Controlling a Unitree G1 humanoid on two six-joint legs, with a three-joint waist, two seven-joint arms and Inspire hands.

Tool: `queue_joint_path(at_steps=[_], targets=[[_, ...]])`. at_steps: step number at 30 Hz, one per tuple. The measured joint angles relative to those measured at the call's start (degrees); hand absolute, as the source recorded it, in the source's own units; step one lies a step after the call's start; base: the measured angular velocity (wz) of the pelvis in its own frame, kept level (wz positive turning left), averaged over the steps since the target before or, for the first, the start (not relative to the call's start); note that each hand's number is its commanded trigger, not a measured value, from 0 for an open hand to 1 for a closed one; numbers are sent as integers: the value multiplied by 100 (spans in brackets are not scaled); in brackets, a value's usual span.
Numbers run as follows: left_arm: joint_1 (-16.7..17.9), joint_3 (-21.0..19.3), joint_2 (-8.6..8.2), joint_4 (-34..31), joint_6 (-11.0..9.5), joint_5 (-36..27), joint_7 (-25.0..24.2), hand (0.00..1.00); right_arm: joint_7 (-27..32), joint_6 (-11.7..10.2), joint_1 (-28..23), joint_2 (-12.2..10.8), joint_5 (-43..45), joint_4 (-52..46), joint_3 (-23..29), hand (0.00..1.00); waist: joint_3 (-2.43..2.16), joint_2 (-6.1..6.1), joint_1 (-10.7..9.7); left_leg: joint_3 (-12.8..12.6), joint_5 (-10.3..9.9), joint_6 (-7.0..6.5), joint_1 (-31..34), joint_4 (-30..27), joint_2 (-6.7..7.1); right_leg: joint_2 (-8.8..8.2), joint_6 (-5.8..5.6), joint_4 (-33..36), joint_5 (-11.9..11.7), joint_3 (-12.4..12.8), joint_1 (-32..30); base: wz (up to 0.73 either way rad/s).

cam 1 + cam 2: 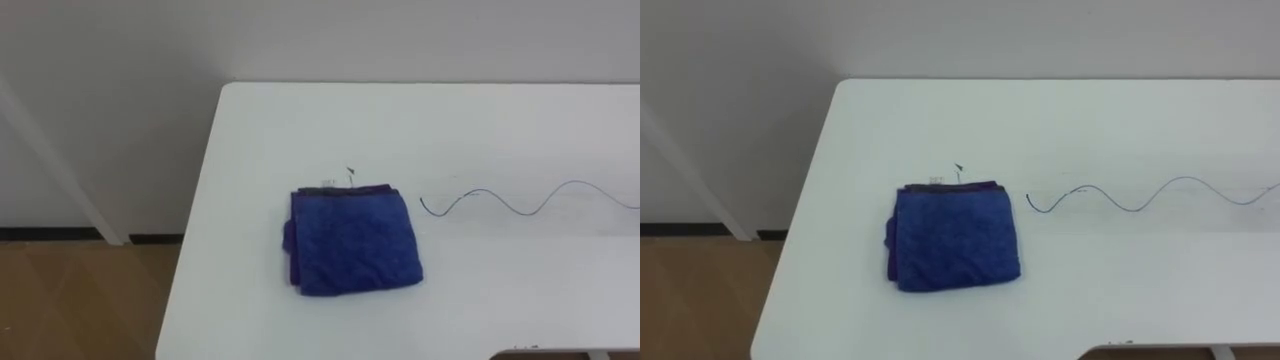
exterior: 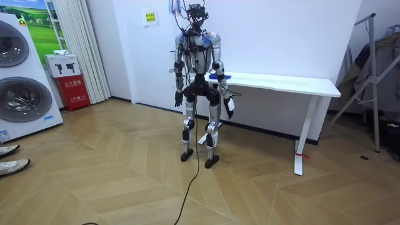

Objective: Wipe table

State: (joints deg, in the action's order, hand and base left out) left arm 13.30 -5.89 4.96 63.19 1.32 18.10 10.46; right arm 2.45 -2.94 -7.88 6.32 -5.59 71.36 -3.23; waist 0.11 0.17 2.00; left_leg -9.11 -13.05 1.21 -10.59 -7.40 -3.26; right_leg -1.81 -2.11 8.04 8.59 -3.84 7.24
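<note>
Nearest the lens, white table [image 1: 500, 120]: near edge running off the bottom of the eye views, rounded left corner at the view's left, top stretching away to the right. Beyond its far edge, plain white wall [image 1: 300, 40]. Down at the left, wooden floor [image 1: 80, 300], laid in a herringbone pattern. From the room view, robot upright on both feet at the table's end on the room view's left, turned toward table and wall, arms down. Against the wall at the room view's left, two stacked washing machines [image 2: 19, 94], then a small red cabinet [image 2: 75, 90] beside a pale curtain [image 2: 78, 50]. At the room view's far right, a metal stand [image 2: 374, 75].

On the table, toward its left end and well in from every edge, blue cloth [image 1: 355, 240], folded into a thick square and lying flat, apart from both hands. Left hand [image 2: 179, 99] hanging beside the thigh, clear of table and cloth. Right hand [image 2: 230, 107] likewise low at the other side, below the level of the tabletop. Both are fully open. To the right of the cloth, just apart from it, thin dark wavy line [image 1: 484, 191] drawn along the tabletop and off the view's right edge. At the cloth's far edge, small white tag [image 1: 327, 184], and just behind it a tiny dark mark [image 1: 350, 172].
</note>
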Motion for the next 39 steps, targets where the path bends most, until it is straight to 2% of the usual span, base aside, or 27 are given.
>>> queue_joint_path(at_steps=[2, 5, 8, 11, 13, 15, 16, 18, 20, 22, 25, 30, 31, 32, 33, 35, 37, 39], targets=[[-2, 6, 1, 87, 6, -3, 0, 0, 12, 2, 8, -2, -133, 41, 6, 0, 14, -10, -12, 3, -7, 1, 1, -2, -1, 0, 0, 0, 0, -4, -1, 0], [31, -12, 13, 128, 145, -4, 0, 0, 101, 72, 1, 1, -618, 233, 71, 0, 18, 8, -15, 1, -16, -1, -7, -3, 0, 1, 0, -2, 0, 12, 1, 0], [45, -161, 48, 108, 295, 21, -63, 0, 252, 195, -61, 7, -852, 276, 481, 0, 22, 10, -61, 5, -23, -5, 6, 0, 1, 0, -1, -12, 1, 5, -28, 0], [96, -595, 73, 103, 349, 18, -158, 0, 336, 254, -101, 75, -1126, 431, 1144, 0, 23, -17, -217, 41, -23, -4, -30, -1, 1, -2, -2, -26, 3, -9, 45, 1], [127, -883, 130, 90, 352, -2, -168, 0, 438, 337, -102, 169, -1402, 539, 1772, 0, 27, -72, -369, 77, -25, -6, -104, 5, 14, -10, -8, -35, 33, -7, 87, 4], [200, -909, 239, 3, 365, -11, -192, 0, 526, 409, -106, 271, -1550, 549, 2108, 0, 16, -128, -485, 77, -43, -3, -119, -4, 16, -12, -2, -16, 74, -3, 92, 0], [241, -924, 312, -88, 368, -10, -197, 0, 626, 433, -113, 338, -1631, 518, 2298, 0, 18, -170, -513, 70, -45, 0, -120, -4, 14, -6, 2, -10, 81, 9, 85, -4], [242, -1109, 344, -106, 371, 17, -195, 0, 854, 547, -117, 490, -1630, 437, 2707, 0, 7, -230, -531, 43, -45, 0, -129, 2, 15, -5, 2, 5, 82, 49, 74, -9], [231, -1271, 374, -109, 377, 26, -195, 0, 1103, 563, -51, 677, -1607, 349, 2978, 0, 5, -271, -527, 11, -47, -3, -118, 0, 17, -9, 0, 68, 84, 63, 16, -12], [180, -1320, 450, -125, 376, 21, -195, 0, 1444, 559, 264, 935, -1395, 327, 3161, 0, 21, -322, -541, -37, -46, -3, -84, -1, 12, -6, 1, 103, 84, 90, -65, -11], [186, -1288, 485, -318, 361, -2, -194, 0, 1927, 556, 479, 1161, -1013, -341, 3148, 0, 2, -414, -465, -116, -46, -3, -28, -14, 12, 8, 3, 181, 91, 186, -180, -13], [148, -1130, 559, -390, 365, 9, -193, 0, 2502, 482, 752, 1371, 433, -1629, 3072, 0, 1, -412, -443, -170, -46, -3, -12, -28, 8, 16, 2, 194, 85, 211, -244, -6], [146, -1060, 563, -456, 366, 14, -214, 0, 2554, 488, 789, 1379, 776, -1973, 3000, 0, -8, -411, -409, -173, -46, -3, -4, -34, 8, 14, 2, 200, 85, 213, -260, 0], [167, -1048, 558, -484, 360, 12, -227, 0, 2574, 493, 784, 1376, 992, -2189, 2963, 0, 16, -444, -394, -174, -46, -3, 4, -34, 9, 12, 2, 206, 85, 215, -274, -7], [155, -976, 558, -492, 359, -7, -232, 0, 2635, 491, 783, 1374, 1450, -2630, 2895, 0, 2, -393, -374, -171, -45, -4, 35, -37, 9, 13, 2, 226, 85, 226, -322, -7], [112, -936, 560, -514, 352, -68, -234, 0, 2758, 489, 784, 1380, 1862, -3348, 2747, 0, 21, -404, -317, -171, -44, -4, 29, -37, 8, 21, 2, 259, 86, 247, -340, -8], [162, -775, 570, -533, 326, -125, -223, 0, 2776, 475, 782, 1380, 2388, -4317, 2398, 0, 29, -415, -298, -171, -44, -3, 5, -36, 2, 28, 2, 260, 86, 254, -324, -3], [162, -657, 570, -544, 262, -143, -220, 0, 2788, 326, 786, 1380, 2690, -4853, 2177, 0, 22, -413, -288, -148, -44, -3, 5, -37, 0, 25, 3, 260, 86, 208, -302, 6]])
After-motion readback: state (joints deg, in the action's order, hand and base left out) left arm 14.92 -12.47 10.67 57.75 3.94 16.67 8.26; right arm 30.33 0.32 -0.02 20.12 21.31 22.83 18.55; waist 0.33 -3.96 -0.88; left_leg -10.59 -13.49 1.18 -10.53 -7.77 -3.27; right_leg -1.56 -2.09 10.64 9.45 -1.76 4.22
